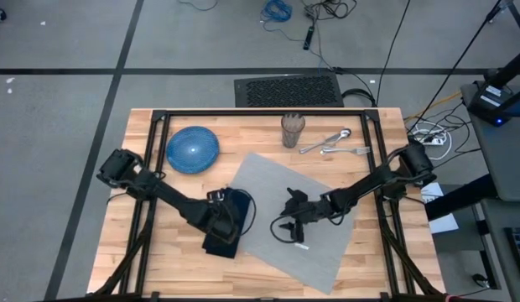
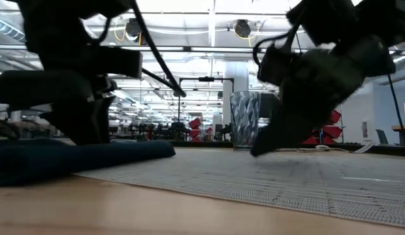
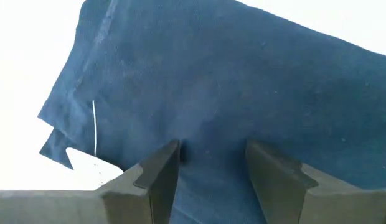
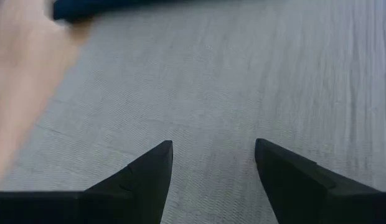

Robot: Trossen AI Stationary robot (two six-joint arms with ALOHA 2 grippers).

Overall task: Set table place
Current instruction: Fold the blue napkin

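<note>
The grey placemat (image 1: 314,231) lies flat and askew on the wooden table (image 1: 159,268). A navy napkin (image 1: 220,243) lies folded at the mat's left edge, also seen in the low view (image 2: 72,160). My left gripper (image 1: 231,214) is open and points down over the napkin (image 3: 230,81), with its fingertips (image 3: 171,155) at the cloth. My right gripper (image 1: 289,228) is open and slants down over the middle of the placemat (image 4: 211,81). In the low view its fingertip (image 2: 260,150) is right at the mat (image 2: 287,179). My left gripper stands open on the napkin's top face (image 3: 211,155) from above. In the low view its fingers (image 2: 81,130) reach down to the cloth, which lies flat. I cannot tell whether my right gripper touches the placemat.
A round blue plate (image 1: 193,149) sits at the far left. A ribbed glass (image 1: 293,130) stands at the far middle, also in the low view (image 2: 245,121). Several pieces of cutlery (image 1: 335,143) lie to its right. Bare wood shows along the near edge.
</note>
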